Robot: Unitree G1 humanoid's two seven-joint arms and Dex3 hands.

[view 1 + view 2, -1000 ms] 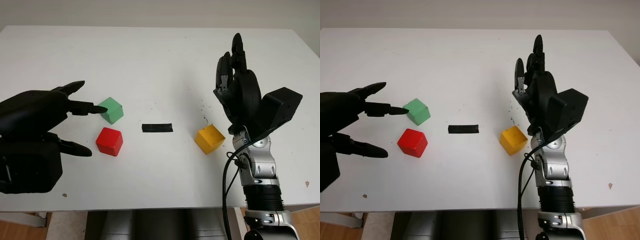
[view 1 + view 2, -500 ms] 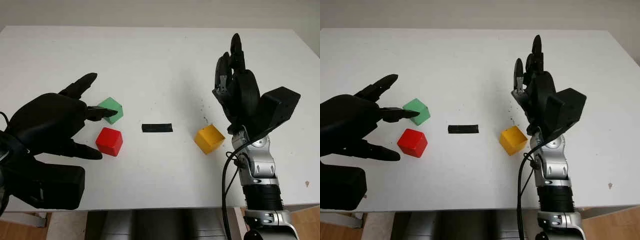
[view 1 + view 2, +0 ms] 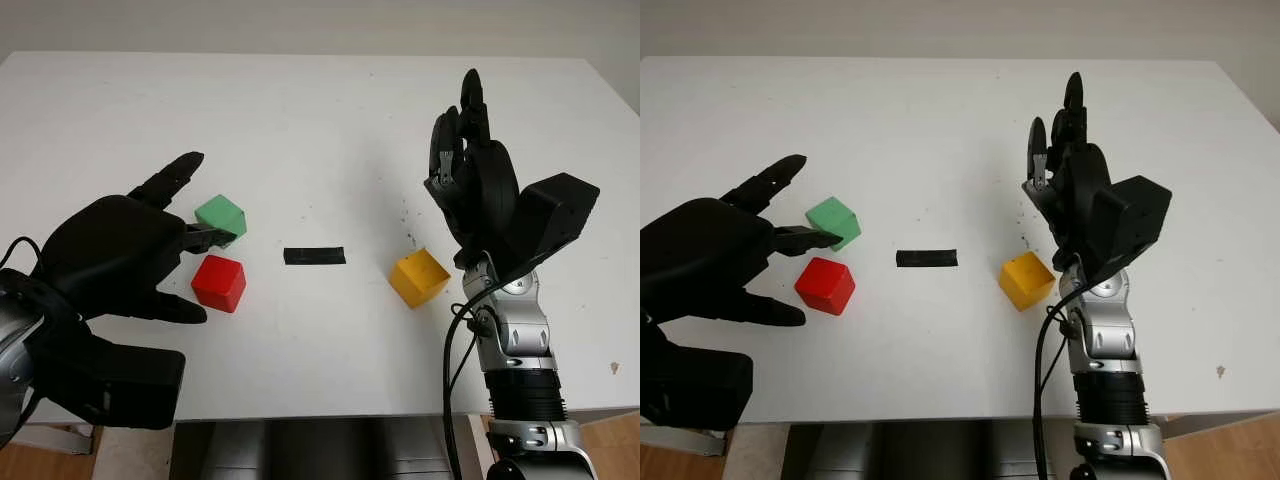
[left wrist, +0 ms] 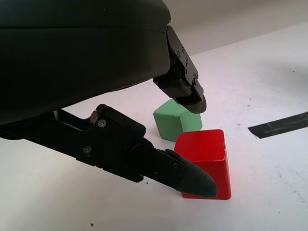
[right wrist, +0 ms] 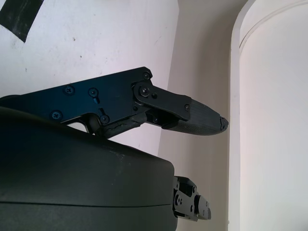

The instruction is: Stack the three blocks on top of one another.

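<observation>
Red block (image 3: 219,283) sits just before the green block (image 3: 222,219) on the counter (image 3: 300,120), yellow block (image 3: 419,277) well apart; left robot hand (image 3: 140,250) open beside red, should straddle it squarely. Right robot hand (image 3: 470,175) open, raised.

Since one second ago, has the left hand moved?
Yes. The left hand has come forward and to the right, closer to the red block and green block, which stayed put.

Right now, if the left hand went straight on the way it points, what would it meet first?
Probably the red cube. The open left hand is beside it, one finger near the green cube behind, another low by the red one. Depth is unclear, so the green cube may come first.
</observation>
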